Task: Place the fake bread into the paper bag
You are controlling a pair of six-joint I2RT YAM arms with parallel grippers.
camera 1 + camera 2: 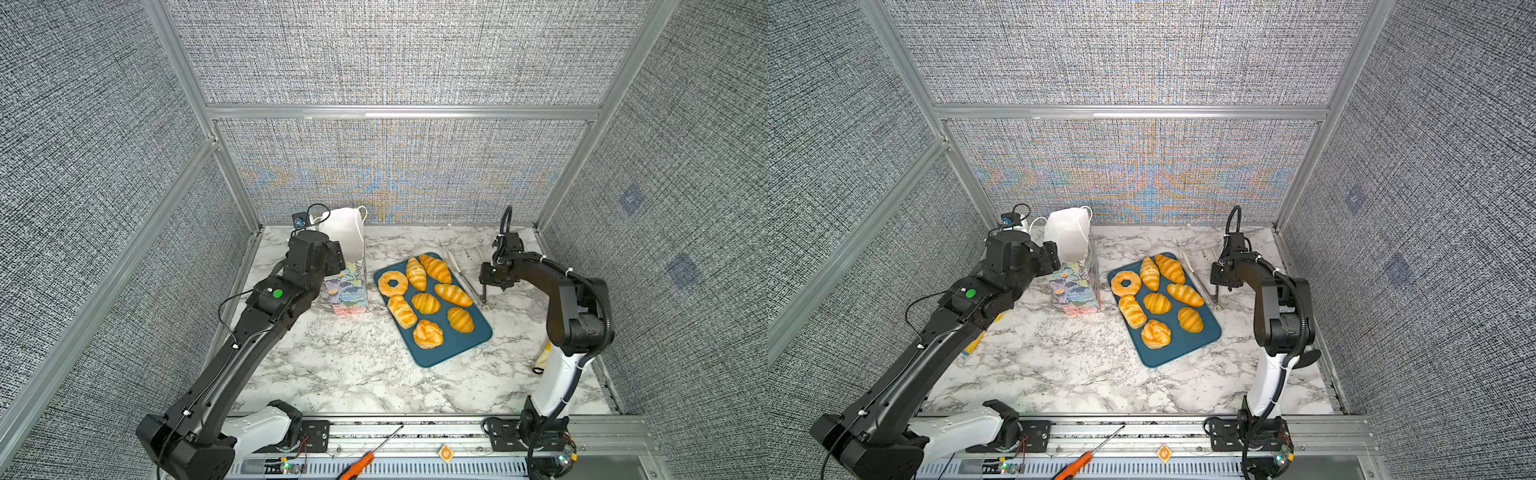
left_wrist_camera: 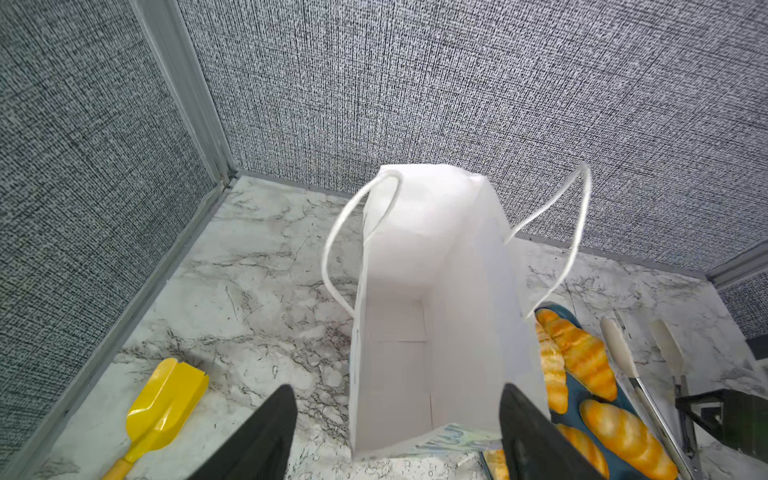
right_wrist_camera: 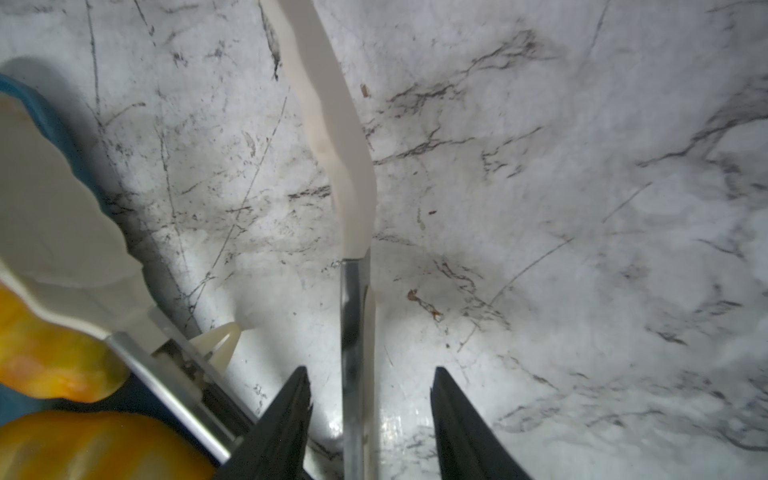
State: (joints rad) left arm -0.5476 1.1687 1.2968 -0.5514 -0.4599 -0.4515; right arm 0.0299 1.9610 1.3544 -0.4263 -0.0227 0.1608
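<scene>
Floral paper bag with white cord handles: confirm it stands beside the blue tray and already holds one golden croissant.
Not right: the floral paper bag holds nothing; the left wrist view looks into its bare white lining. It does stand beside the blue tray, and both top views show all eight golden toy pastries on that tray.

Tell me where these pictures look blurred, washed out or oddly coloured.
In both top views, rainbow moiré on the woven grey back wall; left wrist view: the floral paper bag's white lining washes out; right wrist view: the orange toy pastries blur.
</scene>
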